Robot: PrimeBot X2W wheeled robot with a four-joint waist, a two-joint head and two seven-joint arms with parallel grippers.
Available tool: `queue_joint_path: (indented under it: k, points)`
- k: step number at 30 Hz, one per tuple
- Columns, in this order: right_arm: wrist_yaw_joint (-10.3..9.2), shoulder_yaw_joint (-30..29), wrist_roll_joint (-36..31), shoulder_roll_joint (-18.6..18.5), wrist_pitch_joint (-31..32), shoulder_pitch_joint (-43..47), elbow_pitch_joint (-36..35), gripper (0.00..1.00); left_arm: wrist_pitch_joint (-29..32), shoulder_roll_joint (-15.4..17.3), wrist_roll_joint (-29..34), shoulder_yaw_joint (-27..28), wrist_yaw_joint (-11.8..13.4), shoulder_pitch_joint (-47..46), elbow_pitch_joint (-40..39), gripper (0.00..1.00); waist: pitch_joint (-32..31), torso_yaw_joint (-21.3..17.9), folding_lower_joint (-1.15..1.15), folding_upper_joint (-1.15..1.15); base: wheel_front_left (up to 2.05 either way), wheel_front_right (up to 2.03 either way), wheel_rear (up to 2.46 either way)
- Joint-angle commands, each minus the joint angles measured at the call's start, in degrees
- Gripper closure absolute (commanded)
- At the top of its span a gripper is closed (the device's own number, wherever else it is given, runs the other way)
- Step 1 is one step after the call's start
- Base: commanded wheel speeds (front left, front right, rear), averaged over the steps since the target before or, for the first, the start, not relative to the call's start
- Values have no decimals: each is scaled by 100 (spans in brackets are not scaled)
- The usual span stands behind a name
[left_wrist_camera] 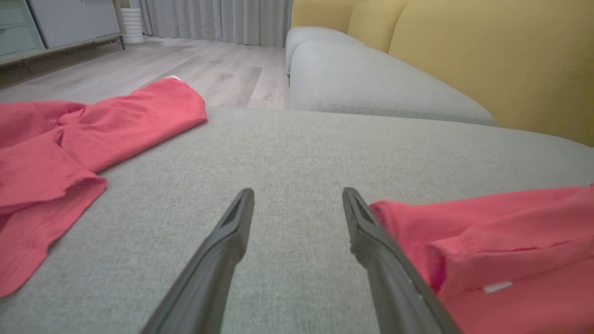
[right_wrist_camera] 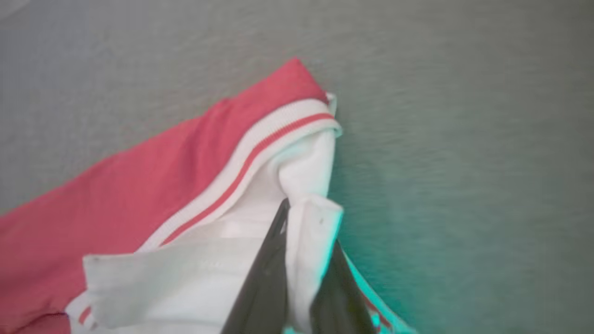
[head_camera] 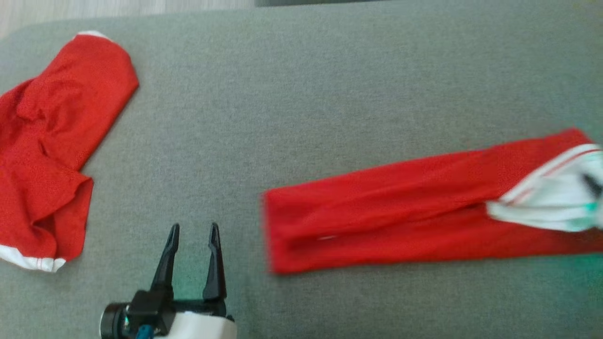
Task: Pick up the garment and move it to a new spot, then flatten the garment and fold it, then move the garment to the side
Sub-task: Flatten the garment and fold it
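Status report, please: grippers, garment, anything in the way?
Left gripper open, empty. Right gripper shut on white collar of folded red garment. Second red garment crumpled, far left, apart.

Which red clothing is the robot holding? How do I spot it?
Start at the big grey cushion. On its right lies a long red garment, folded into a strip. Unlike the crumpled red garment on the left, its white striped end is pinched by the right gripper.
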Motion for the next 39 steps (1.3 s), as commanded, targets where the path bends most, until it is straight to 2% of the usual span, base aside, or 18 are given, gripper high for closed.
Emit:
queue_joint_path:
  k: [1, 7, 12, 18, 21, 26, 28, 32, 39]
  points:
    - [42, -77, -52, -311, -58, -38, -200, 100, -54, -33, 59, 241, -14, -52, -129, 0, -62, -24, 0, 0, 0, 0, 0]
    - [42, -891, -332, -724, 186, -40, -504, 100, -54, -292, 273, 568, -368, 130, 128, 0, -290, -59, 0, 0, 0, 0, 0]
    - [42, -685, -61, -688, 825, 301, -1516, 100, -54, -478, 387, 748, -590, 236, 246, 0, -435, -35, 0, 0, 0, 0, 0]
    - [42, 180, 384, -135, 1360, 861, -2935, 100, -54, -598, 461, 891, -759, 371, 331, 0, -509, -99, 0, 0, 0, 0, 0]
    - [42, 688, 466, 427, 1219, 1001, -3211, 100, -54, -624, 500, 926, -824, 368, 379, 0, -529, -128, 0, 0, 0, 0, 0]
    - [42, 1505, 323, 1458, 605, 1162, -3009, 100, -54, -644, 546, 916, -887, 324, 452, 0, -571, -95, 0, 0, 0, 0, 0]
    - [42, 1783, 259, 1717, 340, 1202, -2822, 100, -54, -647, 567, 904, -902, 325, 482, 0, -588, -74, 0, 0, 0, 0, 0]
    - [42, 2162, 189, 1945, -135, 1235, -2443, 100, -54, -650, 583, 879, -923, 347, 527, 0, -617, -10, 0, 0, 0, 0, 0]
    - [42, 2456, 242, 2028, -796, 1063, -1891, 100, -54, -651, 572, 850, -895, 410, 559, 0, -651, 38, 0, 0, 0, 0, 0]
